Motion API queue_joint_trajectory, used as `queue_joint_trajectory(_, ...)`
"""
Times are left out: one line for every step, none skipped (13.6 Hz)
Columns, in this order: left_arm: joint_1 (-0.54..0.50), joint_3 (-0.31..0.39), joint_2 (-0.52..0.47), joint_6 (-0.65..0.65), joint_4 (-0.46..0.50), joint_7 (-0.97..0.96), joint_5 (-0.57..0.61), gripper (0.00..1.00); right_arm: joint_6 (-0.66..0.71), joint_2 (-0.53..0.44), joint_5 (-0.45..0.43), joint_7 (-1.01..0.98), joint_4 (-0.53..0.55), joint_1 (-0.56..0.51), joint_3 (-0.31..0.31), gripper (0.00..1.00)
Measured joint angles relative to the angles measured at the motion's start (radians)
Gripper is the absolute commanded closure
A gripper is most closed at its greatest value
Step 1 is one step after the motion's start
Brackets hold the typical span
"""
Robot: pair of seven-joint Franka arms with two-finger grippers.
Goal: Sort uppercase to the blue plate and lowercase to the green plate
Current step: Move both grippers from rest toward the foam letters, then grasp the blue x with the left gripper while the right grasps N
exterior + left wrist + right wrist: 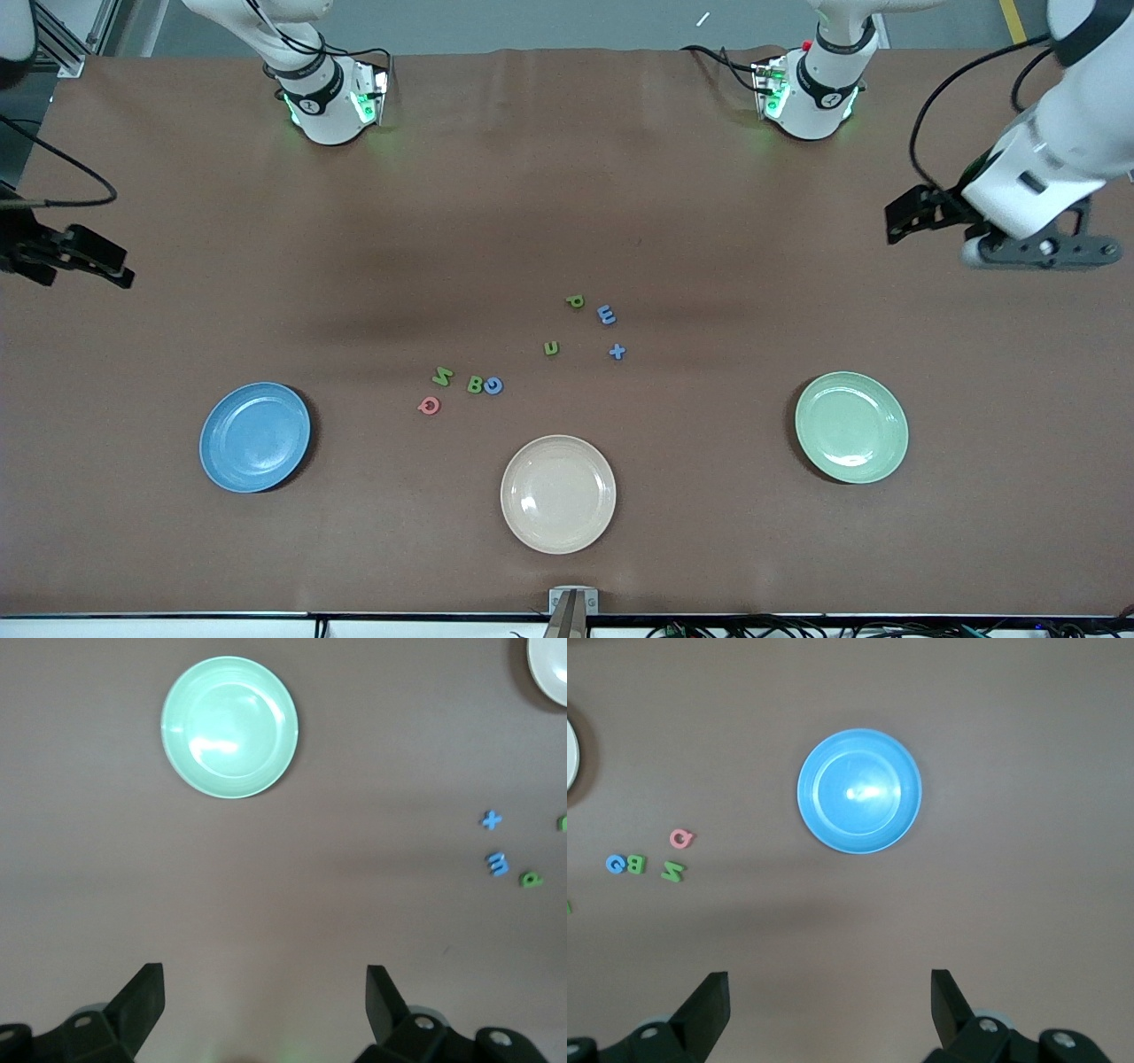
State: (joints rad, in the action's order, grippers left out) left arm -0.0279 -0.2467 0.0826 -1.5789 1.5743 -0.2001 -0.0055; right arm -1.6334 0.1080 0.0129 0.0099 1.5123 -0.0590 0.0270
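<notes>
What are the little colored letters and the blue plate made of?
The letters, like the pinkish-red Q and the blue m, look like soft foam: matte, flat, thick-cut, with no shine. The blue plate looks like glazed ceramic or hard plastic; bright light glints off its smooth middle in the right wrist view. Which of the two, I cannot tell.

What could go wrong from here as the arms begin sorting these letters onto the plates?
Green B and blue G touch, so gripping one may drag the other. The letters are tiny, so open fingers could miss. The cream plate lies nearest the capitals and could be mistaken for the blue plate.
</notes>
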Motion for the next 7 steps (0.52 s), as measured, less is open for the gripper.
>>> queue_joint_trajectory(0.002, -0.024, 0.032, -0.032, 0.000, -0.043, 0.000, 0.00, 0.000, 0.020, 0.007, -0.001, 0.001, 0.004, 0.002, 0.00)
queue_joint_trajectory(0.004, -0.047, 0.066, -0.071, -0.001, -0.081, 0.000, 0.00, 0.000, 0.047, 0.012, -0.002, 0.002, 0.013, 0.004, 0.00)
queue_joint_trajectory(0.009, -0.067, 0.097, -0.114, -0.001, -0.111, 0.000, 0.00, -0.004, 0.083, 0.015, -0.003, 0.003, 0.028, 0.005, 0.00)
queue_joint_trajectory(0.025, -0.079, 0.126, -0.154, -0.001, -0.155, 0.000, 0.00, -0.019, 0.127, 0.017, -0.003, 0.004, 0.050, 0.006, 0.00)
queue_joint_trajectory(0.049, -0.086, 0.151, -0.185, -0.001, -0.206, 0.006, 0.00, -0.046, 0.175, 0.019, -0.002, 0.005, 0.078, 0.006, 0.00)
queue_joint_trajectory(0.081, -0.088, 0.176, -0.212, -0.001, -0.262, 0.029, 0.00, -0.074, 0.223, 0.020, 0.002, 0.005, 0.108, 0.007, 0.00)
queue_joint_trajectory(0.118, -0.091, 0.201, -0.230, -0.001, -0.321, 0.062, 0.00, -0.092, 0.267, 0.022, 0.006, 0.004, 0.134, 0.007, 0.00)
